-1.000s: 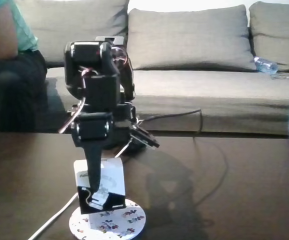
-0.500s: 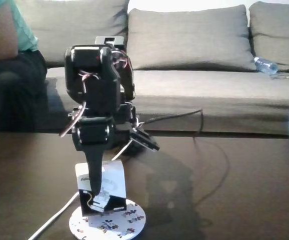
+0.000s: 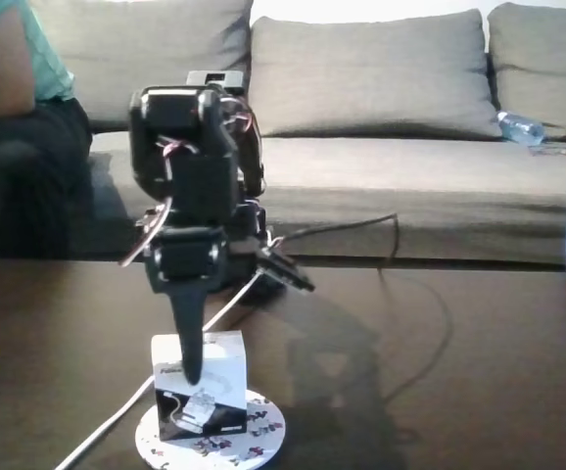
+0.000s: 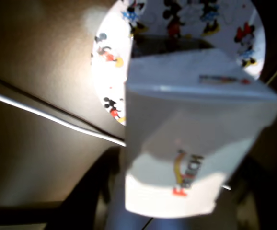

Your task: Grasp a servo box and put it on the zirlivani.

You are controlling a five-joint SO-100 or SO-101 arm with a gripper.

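Gripper reaches straight down from my arm and is opening around the servo box, with one dark finger running down the box's front face. Just beneath it the box appears to sit on the round patterned disc, toward the disc's back-left part in the fixed view. From the wrist view, the box covers much of the disc below. My worry is the release: if I open unevenly or lift while a finger drags, the light box could tip or slide off onto the tabletop.
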